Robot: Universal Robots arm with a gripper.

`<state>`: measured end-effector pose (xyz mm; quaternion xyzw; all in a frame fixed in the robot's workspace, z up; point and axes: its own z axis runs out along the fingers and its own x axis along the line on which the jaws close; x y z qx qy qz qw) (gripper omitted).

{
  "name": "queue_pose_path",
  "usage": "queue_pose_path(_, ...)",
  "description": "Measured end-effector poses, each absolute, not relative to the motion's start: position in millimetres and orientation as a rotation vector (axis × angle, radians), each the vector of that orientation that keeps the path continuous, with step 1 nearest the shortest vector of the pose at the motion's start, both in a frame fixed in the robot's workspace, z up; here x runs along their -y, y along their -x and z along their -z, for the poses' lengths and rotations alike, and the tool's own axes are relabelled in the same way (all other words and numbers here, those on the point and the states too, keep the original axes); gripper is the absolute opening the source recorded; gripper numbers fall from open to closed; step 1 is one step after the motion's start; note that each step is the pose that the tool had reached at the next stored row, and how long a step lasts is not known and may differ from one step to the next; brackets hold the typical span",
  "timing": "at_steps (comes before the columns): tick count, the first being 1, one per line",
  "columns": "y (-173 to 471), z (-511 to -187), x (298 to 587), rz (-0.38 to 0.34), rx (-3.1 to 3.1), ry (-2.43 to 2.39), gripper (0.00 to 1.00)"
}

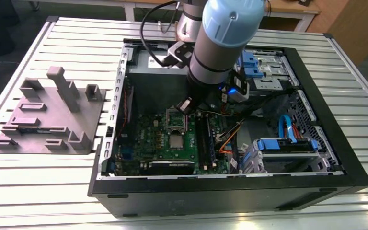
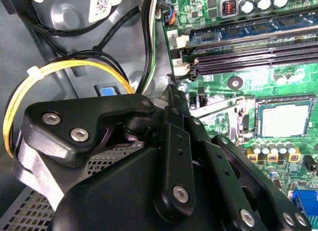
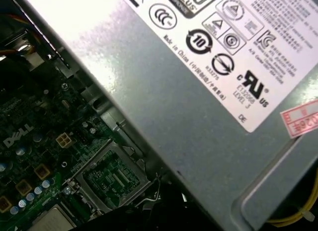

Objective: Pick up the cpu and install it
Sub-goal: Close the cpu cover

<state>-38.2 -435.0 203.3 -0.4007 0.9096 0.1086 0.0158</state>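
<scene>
In the exterior view the gripper [image 1: 185, 106] hangs inside the computer case [image 1: 337, 158], near the cpu [image 1: 176, 140] lying flat on the motherboard [image 1: 147, 136]. In the second wrist view its jaws look closed on nothing, away from the cpu. In the first wrist view the cpu lies beside the hinged frame [image 3: 112, 176].

I log: green motherboard [image 2: 218, 92], silvery-grey square metal cpu [image 2: 284, 119] with pale rim, yellow looped cable [image 2: 69, 64], pale-blue rounded arm joint [image 1: 232, 21].
</scene>
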Motion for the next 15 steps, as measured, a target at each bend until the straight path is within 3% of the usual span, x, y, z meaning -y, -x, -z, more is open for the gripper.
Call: queue_pose_path(15,39.1,-212.5,431.3,-0.266,-2.861,1.256,0.10)
